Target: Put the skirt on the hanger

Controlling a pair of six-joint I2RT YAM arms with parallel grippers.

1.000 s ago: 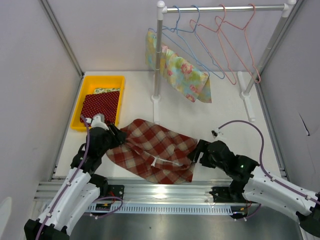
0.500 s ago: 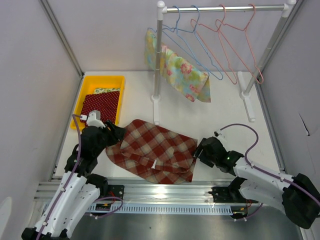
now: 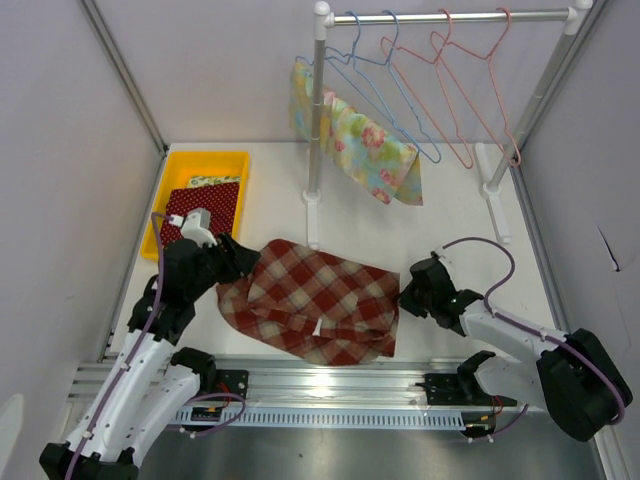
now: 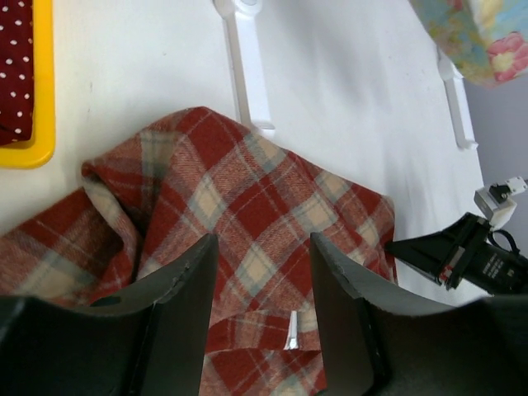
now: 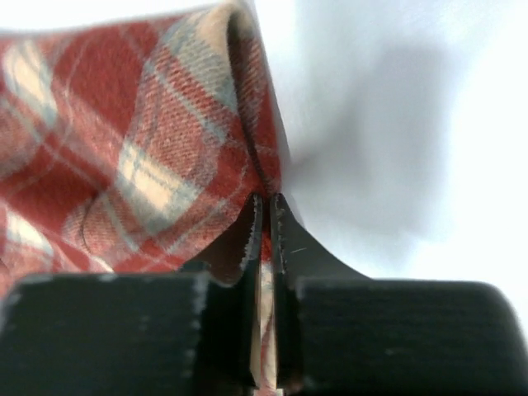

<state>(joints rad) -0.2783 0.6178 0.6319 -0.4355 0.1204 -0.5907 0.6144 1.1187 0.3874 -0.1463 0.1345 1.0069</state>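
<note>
The red plaid skirt lies crumpled on the white table in front of the arms. It fills the lower half of the left wrist view. My right gripper is at the skirt's right edge and shut on a fold of that edge. My left gripper hovers at the skirt's left side, its jaws apart above the cloth with nothing pinched between them. Bare blue hangers and pink hangers hang from the rail at the back.
A floral cloth hangs on one blue hanger by the left post. The rack's white feet stand just behind the skirt. A yellow tray at the back left holds a red dotted cloth.
My right gripper has closed on the skirt's right edge. My left gripper has shifted slightly back, and the skirt has slid slightly right.
</note>
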